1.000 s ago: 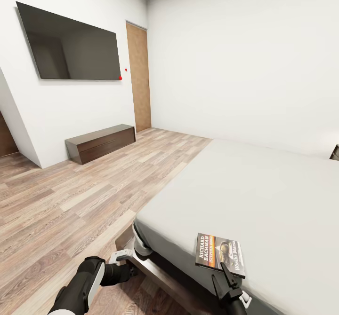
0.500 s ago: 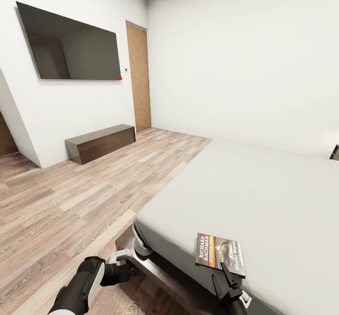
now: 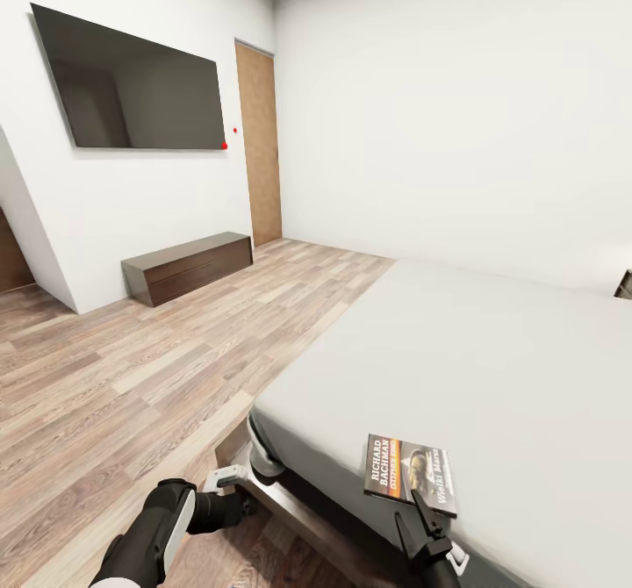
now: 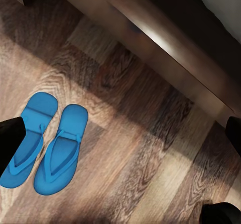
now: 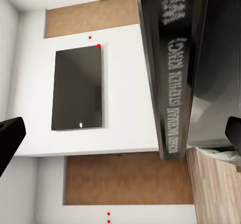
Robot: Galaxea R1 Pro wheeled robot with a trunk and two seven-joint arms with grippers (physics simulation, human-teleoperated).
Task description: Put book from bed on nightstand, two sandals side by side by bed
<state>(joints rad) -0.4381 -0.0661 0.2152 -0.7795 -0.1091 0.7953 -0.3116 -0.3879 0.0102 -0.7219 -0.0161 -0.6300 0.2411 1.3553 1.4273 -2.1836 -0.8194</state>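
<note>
We keep right gripper (image 3: 427,518) low at near edge of pale grey mattress bed (image 3: 491,351), fingers spread wide, neither tip touching thin dark paperback book with orange picture (image 3: 410,475), ready to slide under spine. Pair of flat bright blue sandals (image 4: 45,141) lies side by side on wood-plank floor (image 3: 132,369) beside dark frame. Left gripper (image 3: 230,476) hangs low, fingers apart.

In the head view, the bed (image 3: 491,369) is cut off by the right and lower edges, so its headboard end cannot be made out, and the right gripper (image 3: 427,512) is seen only from behind, its near part lost at the bottom edge and its jaw opening not readable against the near edge of the book (image 3: 411,474). In the left wrist view, one of the two sandals (image 4: 28,137) is partly covered by a dark finger (image 4: 11,137) at the frame edge. In the right wrist view, the lettering on the book's spine is blurred and cropped, and the fingers are seen only as dark shapes at the two side edges.
</note>
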